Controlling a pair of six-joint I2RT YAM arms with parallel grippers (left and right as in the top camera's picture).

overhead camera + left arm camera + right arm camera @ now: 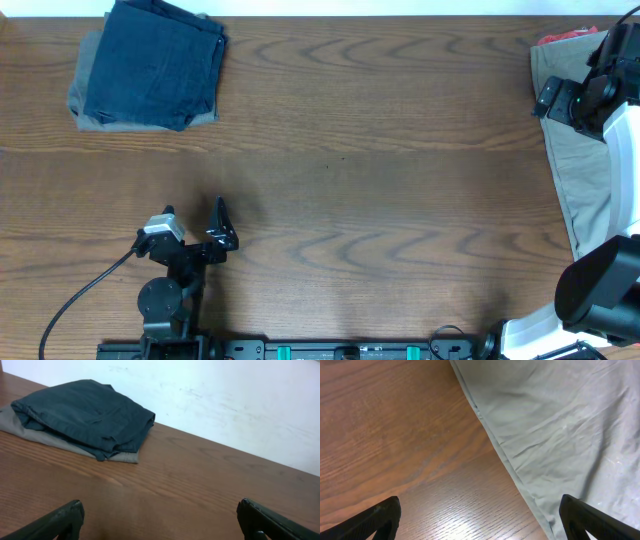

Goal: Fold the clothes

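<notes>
Folded navy blue shorts [158,62] lie on folded grey shorts [86,92] at the table's far left corner; both show in the left wrist view [87,412], the grey pair [30,430] underneath. Khaki-beige shorts [580,160] lie spread along the right edge, with a coral-red garment [562,36] at the far right corner. My left gripper [195,225] is open and empty near the front left, pointing at the stack. My right gripper [548,100] is open and empty, hovering over the khaki shorts' left edge [560,435].
The wooden table [360,180] stretches between the two piles. A black cable [80,300] runs from the left arm toward the front left. A white wall [240,400] stands behind the table's far edge.
</notes>
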